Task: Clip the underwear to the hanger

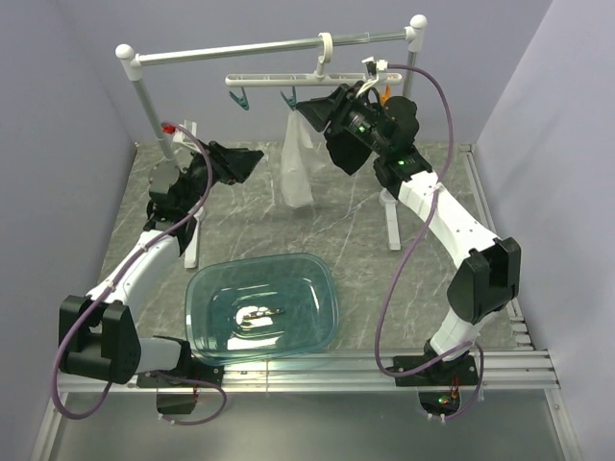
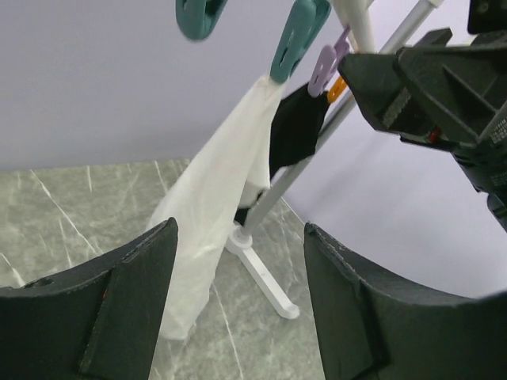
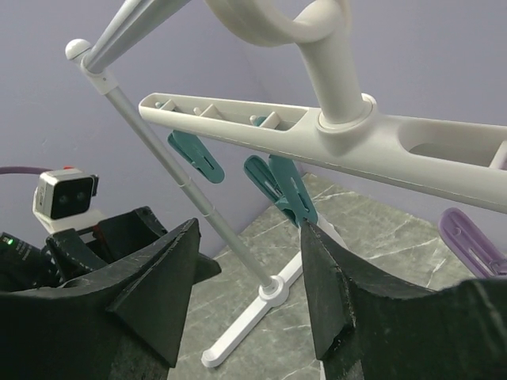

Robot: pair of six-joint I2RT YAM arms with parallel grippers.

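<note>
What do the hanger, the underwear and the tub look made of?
Hanger: white moulded plastic, smooth and matte, with hollow ribbed cells along the bar.
Underwear: thin white fabric, likely a soft knit; it drapes limp in folds from a teal peg.
Tub: translucent teal plastic, glossy, with see-through walls.

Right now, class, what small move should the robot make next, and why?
Probably draw the right gripper back from the hanger: the underwear already hangs from a teal peg, and both it and the left gripper are open and empty.
</note>
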